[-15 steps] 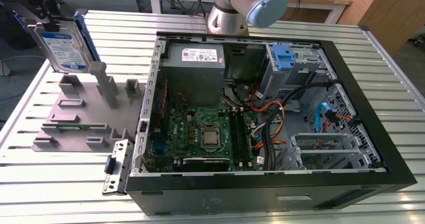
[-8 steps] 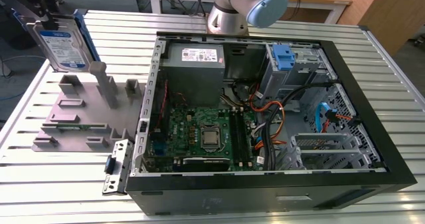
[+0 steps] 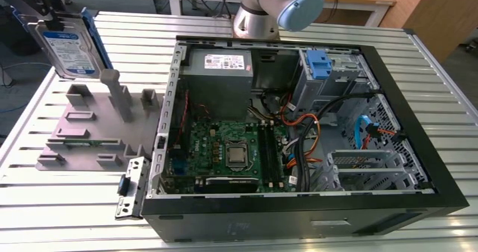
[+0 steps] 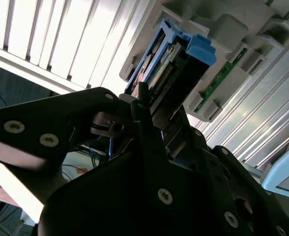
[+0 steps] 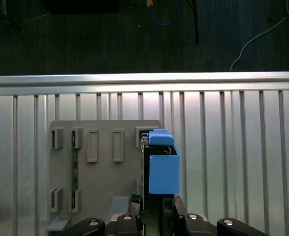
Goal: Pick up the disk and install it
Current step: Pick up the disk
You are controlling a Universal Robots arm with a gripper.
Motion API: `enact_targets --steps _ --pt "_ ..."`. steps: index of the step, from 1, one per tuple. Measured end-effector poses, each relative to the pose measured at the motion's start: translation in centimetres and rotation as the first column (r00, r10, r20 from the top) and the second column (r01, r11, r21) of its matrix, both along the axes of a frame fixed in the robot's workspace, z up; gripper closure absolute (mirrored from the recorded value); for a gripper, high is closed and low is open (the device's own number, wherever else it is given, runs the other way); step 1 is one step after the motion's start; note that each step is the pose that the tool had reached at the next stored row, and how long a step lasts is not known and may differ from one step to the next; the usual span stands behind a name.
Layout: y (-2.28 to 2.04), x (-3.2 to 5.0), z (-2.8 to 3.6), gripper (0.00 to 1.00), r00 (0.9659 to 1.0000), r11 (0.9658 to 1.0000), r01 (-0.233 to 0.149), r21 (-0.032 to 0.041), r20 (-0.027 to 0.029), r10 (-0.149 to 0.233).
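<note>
Disk (image 3: 69,47) hangs upright above the grey fixture (image 3: 89,129) near the table's (image 3: 60,201) edge on the exterior view's left. The gripper (image 3: 54,14) pinches its top and is itself partly cut off.

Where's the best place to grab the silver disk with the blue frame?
Grip the top short edge, coming down from above and pinching the two flat faces. The disk hangs upright and thin, with its blue carrier along the long sides; the end effector holds it just so.
</note>
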State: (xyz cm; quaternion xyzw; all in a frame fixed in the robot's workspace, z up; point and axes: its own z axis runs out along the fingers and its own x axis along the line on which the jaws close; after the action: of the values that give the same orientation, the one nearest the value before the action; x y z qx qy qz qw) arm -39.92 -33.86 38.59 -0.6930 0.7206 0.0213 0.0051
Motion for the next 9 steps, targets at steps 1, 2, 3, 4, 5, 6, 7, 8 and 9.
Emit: enact_targets --steps 1,2,3,4,5,6,7,8,9 --pt "0.00 0.00 0.09 0.65 1.0000 1.0000 0.000 -0.0001 -0.0001 0.000" --pt "0.00 0.00 0.19 0.65 1.0000 1.0000 0.000 -0.0001 -0.0001 0.000" --pt "0.00 0.00 0.28 0.65 1.0000 1.0000 0.000 -0.0001 0.0000 0.000" --pt "0.00 0.00 0.41 0.65 1.0000 1.0000 0.000 -0.0001 -0.0001 0.000" --pt "0.00 0.00 0.52 0.65 1.0000 1.0000 0.000 -0.0001 -0.0001 0.000" --pt "0.00 0.00 0.65 0.65 1.0000 1.0000 0.000 0.0000 0.0000 0.000" --pt "0.00 0.00 0.78 0.65 1.0000 1.0000 0.000 0.0000 0.0000 0.000" --pt "0.00 0.00 0.91 0.65 1.0000 1.0000 0.000 0.0000 0.0001 0.000" --pt "0.00 0.00 1.04 0.65 1.0000 1.0000 0.000 0.0000 0.0000 0.000"
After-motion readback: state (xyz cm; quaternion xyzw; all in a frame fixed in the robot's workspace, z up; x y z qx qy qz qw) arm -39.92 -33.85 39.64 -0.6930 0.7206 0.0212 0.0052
